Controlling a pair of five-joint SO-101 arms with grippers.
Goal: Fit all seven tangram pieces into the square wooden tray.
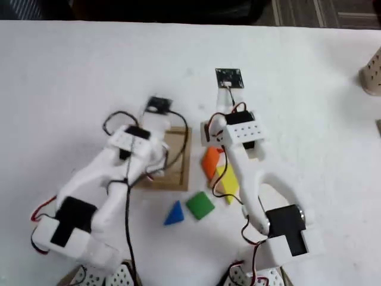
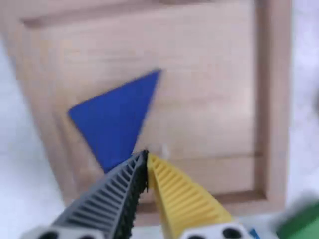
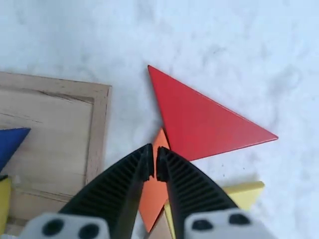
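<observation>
The left pincer, fingers together, sits at the edge of the blue triangle inside the wooden tray, centre frame. The right pincer, likewise closed, hangs over the orange piece just right of the tray.

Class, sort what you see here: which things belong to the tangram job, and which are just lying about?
Belong: wooden tray; blue triangle in the tray; red triangle; orange piece; yellow piece; green square; loose blue triangle.
Lying about: beige holed object at the table's edge.
</observation>
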